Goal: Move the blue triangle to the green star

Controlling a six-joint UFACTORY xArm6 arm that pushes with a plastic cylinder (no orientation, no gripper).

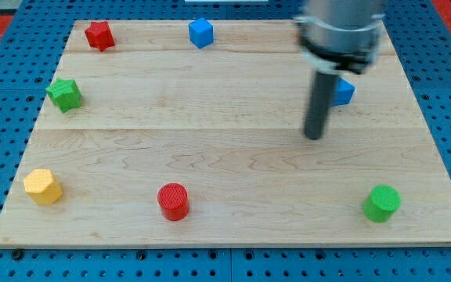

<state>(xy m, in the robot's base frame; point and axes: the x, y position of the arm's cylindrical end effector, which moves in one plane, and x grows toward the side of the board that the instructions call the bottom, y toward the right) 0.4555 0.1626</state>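
My tip [313,136] rests on the wooden board [233,157], bare and clamped on nothing, just below and to the view's left of the blue triangle [343,92], which the rod partly hides; whether they touch is unclear. The green star [65,94] sits well apart at the view's left edge. A blue cube [200,32] lies near the view's top.
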